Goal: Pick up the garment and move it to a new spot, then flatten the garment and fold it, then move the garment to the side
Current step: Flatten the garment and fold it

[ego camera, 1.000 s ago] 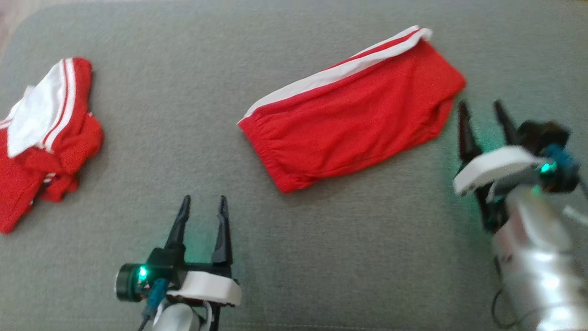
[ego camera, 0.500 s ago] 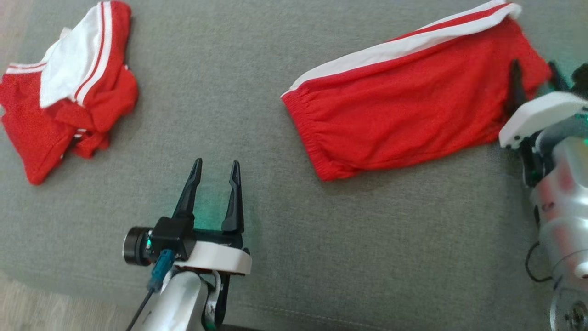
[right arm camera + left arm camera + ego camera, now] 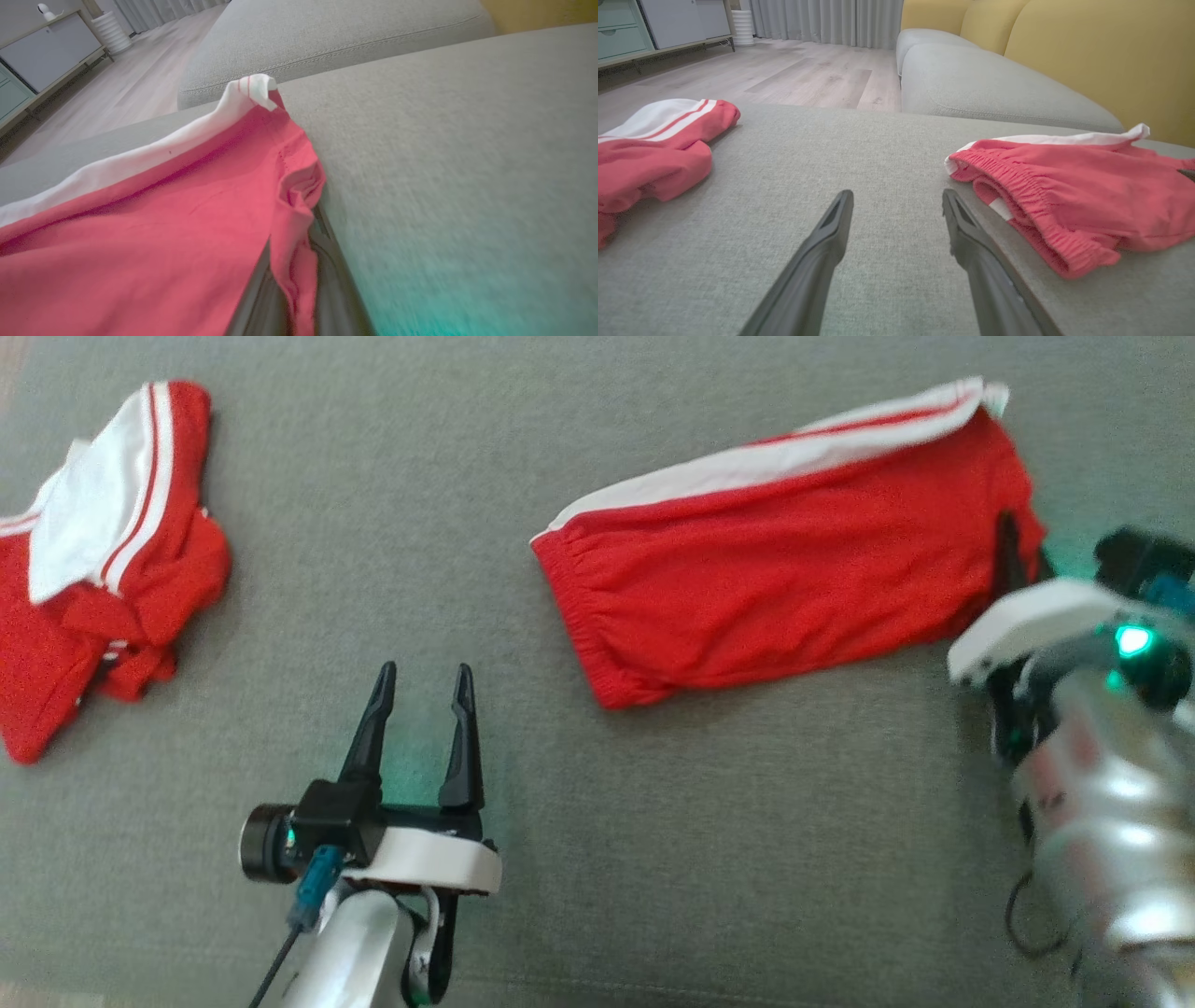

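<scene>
Right hand (image 3: 1022, 553) — clamped on edge of garment (image 3: 784, 588), right of frame — lift slowly, lest the thin fold slip.

- The crumpled red shirt (image 3: 103, 569) runs off the head view's left edge.
- The fingertips of the right gripper (image 3: 1022, 555) are hidden in the red shorts (image 3: 784, 588).
- The near cushion (image 3: 467, 242) in the right wrist view is blurred.

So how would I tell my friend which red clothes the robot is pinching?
On the big grey cushion lie two red garments. Look for the shorts on the robot's right, nipped by the right gripper. Unlike the crumpled shirt on the left, they lie flat, with a stretchy waistband.
</scene>
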### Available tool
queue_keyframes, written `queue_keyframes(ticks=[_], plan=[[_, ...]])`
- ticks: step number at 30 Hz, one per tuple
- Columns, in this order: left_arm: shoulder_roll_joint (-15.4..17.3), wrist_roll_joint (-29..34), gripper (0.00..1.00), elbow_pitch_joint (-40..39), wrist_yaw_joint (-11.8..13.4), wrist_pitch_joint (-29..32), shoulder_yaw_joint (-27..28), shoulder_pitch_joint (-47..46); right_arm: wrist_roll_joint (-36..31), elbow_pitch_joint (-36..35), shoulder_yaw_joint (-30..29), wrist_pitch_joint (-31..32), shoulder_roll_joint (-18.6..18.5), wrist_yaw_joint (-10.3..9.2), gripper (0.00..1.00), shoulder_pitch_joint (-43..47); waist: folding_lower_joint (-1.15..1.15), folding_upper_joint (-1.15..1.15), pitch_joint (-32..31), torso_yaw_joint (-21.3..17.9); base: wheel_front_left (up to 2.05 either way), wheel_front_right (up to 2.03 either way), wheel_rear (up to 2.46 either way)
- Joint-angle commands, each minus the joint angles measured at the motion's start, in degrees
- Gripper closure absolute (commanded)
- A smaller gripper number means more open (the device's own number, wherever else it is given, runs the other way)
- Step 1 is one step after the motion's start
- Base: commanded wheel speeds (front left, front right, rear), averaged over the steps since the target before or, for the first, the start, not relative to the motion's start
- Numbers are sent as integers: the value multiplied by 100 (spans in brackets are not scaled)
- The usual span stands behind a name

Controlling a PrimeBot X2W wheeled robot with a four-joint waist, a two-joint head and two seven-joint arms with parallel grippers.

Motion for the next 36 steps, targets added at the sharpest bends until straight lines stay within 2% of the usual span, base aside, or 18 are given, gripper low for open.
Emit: queue_keyframes(ticks=[1, 5, 11, 16, 20, 24, 29, 33, 36], plan=[[55, 29, 0, -143, -5, -29, 229, 13, 100, -210, 190, -83, 122, -4, 100, 251, -1, 0, -224, -210, 0, 0, 0], [55, 39, 0, -114, -40, -29, 288, 118, 613, -915, 526, -104, 177, -4, 100, 923, -1, 0, -482, -437, 0, 0, 0], [55, 45, 0, -74, -68, -29, 352, 301, 1298, -1822, 527, -107, -28, -4, 100, 1870, -1, 0, -726, -640, 0, 0, 0], [55, 69, 0, -59, -120, -29, 361, 387, 1441, -2128, 416, -107, -153, -4, 100, 2089, -1, 0, -775, -633, 0, 0, 0], [55, 80, 0, -40, -154, -29, 361, 403, 1429, -2397, 556, -108, -157, -4, 100, 1984, -1, 0, -759, -555, 0, 0, 0], [55, 42, 0, -3, -167, -29, 340, 434, 1470, -3049, 1347, -108, -36, -4, 100, 1685, -1, 0, -753, -424, 0, 0, 0], [55, -52, 0, 11, -158, -29, 314, 484, 1715, -3789, 2946, -18, 205, -4, 100, 1642, -1, 0, -802, -298, 0, 0, 0], [55, -137, 0, 27, -143, -29, 272, 476, 1896, -3783, 3892, 140, 358, -4, 100, 1673, -1, 0, -817, -166, 0, 0, 0], [55, -169, 0, 37, -137, -29, 248, 450, 1915, -3516, 4105, 196, 405, -4, 100, 1677, -1, 0, -806, -99, 0, 0, 0]])
